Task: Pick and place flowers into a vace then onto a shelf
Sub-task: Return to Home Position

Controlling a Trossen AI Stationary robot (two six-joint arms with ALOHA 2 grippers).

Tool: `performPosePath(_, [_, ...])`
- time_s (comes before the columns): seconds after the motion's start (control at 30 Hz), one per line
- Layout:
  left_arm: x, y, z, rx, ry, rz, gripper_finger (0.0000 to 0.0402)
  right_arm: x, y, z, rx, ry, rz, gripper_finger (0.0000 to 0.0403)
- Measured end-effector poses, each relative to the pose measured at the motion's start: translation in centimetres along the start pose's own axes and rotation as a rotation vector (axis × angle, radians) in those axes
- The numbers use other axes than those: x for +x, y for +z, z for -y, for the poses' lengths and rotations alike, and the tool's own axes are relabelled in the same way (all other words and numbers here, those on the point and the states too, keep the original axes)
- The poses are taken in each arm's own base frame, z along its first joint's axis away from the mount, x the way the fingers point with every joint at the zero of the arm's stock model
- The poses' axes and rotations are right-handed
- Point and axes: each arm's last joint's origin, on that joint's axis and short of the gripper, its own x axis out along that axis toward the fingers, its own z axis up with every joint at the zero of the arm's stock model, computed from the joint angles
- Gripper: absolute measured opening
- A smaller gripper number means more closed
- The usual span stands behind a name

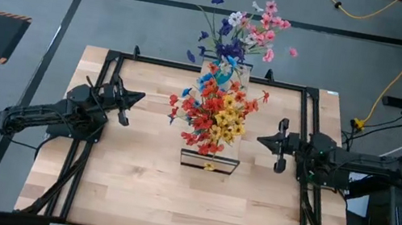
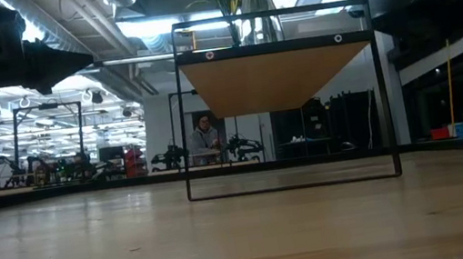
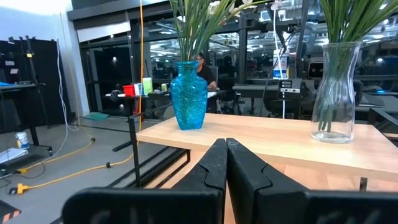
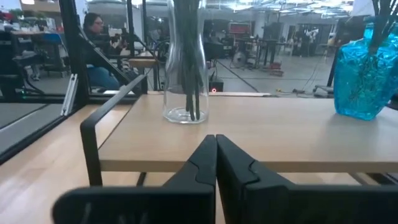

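**Step in hand:** return to home. I judge this the closing move, since both vases stand on the shelf.

- **Left tool** (image 1: 136, 99): 1, fingers pressed together, holding nothing. It sits at 9 o'clock of the shelf (image 4: 261, 134), apart from it.
- **Right tool** (image 1: 262, 141): 1, fingers pressed together, holding nothing. It sits at 3 o'clock of the shelf, near the frame.
- **Shelf:** 1, at mid-bench (image 1: 130, 191), running from 12 to 6 o'clock.
- **Clear vase** (image 4: 185, 68): 1, upright, toward the shelf's 6 o'clock end.
- **Blue vase** (image 3: 188, 96): 1, upright, at the 12 o'clock end.
- **Flowers** (image 1: 212, 118): 2 bunches. The red, orange and yellow bunch is in the clear vase, and the blue, pink and white bunch is in the blue vase. The sprigs are too tangled to count.

**Handling:** Draw the left arm back toward 9 o'clock and the right arm toward 3 o'clock, moving level. The blooms overhang both long edges of the shelf, so do not lift either tool up through them. A knock to the black frame could rock both vases, so clear the frame before you turn a wrist.
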Motion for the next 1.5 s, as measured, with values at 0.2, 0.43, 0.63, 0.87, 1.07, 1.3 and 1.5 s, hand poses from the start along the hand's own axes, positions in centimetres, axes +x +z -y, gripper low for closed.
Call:
performPosePath(0.2, [0.0,0.0,0.0,0.0,-0.001,0.0,0.0001,0.0,0.0,0.0,0.029,-0.001,0.002,0.0005])
performPosePath(0.43, [0.0,0.0,0.0,0.0,-0.001,0.0,0.0001,0.0,0.0,0.0,0.019,-0.001,-0.002,0.0005])
performPosePath(0.63, [0.0,0.0,0.0,0.0,-0.001,0.0,0.0001,-0.1,-0.4,-0.2,0.03,0.015,-0.043,0.0005])
performPosePath(0.87, [0.0,0.0,0.0,0.0,-0.001,0.0,0.0001,-1.3,0.1,-1.2,0.007,0.114,0.019,0.0005])
performPosePath(1.07, [0.0,0.0,0.0,0.0,-0.001,-0.002,0.0001,-1.8,0.6,-1.7,0.079,0.167,0.075,0.0005])
performPosePath(1.3, [0.0,0.0,0.0,0.0,-0.001,-0.002,0.0001,-1.8,0.6,-1.7,0.005,0.168,0.08,0.0005])
performPosePath(1.5, [0.0,0.0,0.0,0.0,-0.001,-0.002,0.0001,-1.8,0.6,-1.7,-0.012,0.167,0.082,0.0005])
